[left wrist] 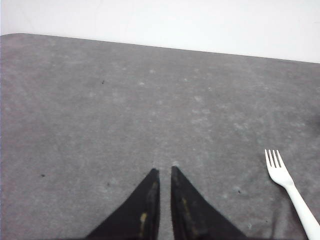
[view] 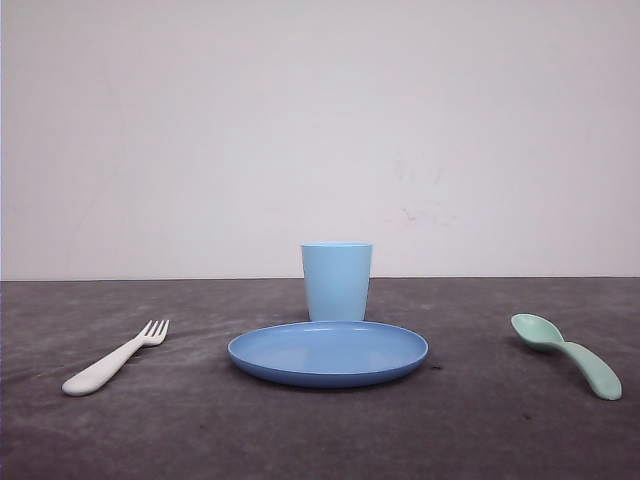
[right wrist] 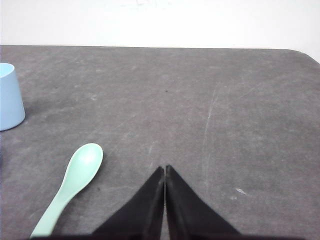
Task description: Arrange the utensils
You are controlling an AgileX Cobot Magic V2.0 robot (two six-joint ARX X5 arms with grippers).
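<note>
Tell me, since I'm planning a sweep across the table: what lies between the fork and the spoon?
In the front view, the blue plate lies between the white fork and green spoon, with the cup behind it.

a dark grey table carries a white fork, blue plate, light blue cup and mint-green spoon.

The left gripper ends in two black, wedge-shaped fingers that taper to narrow tips. Their inner faces are worn, with dull yellowish-brown scuffs along the edges. The right gripper has the same pair of black, pointed fingers, matte and smooth, with cleaner faces and only a thin pale line where the two inner edges meet.
</note>
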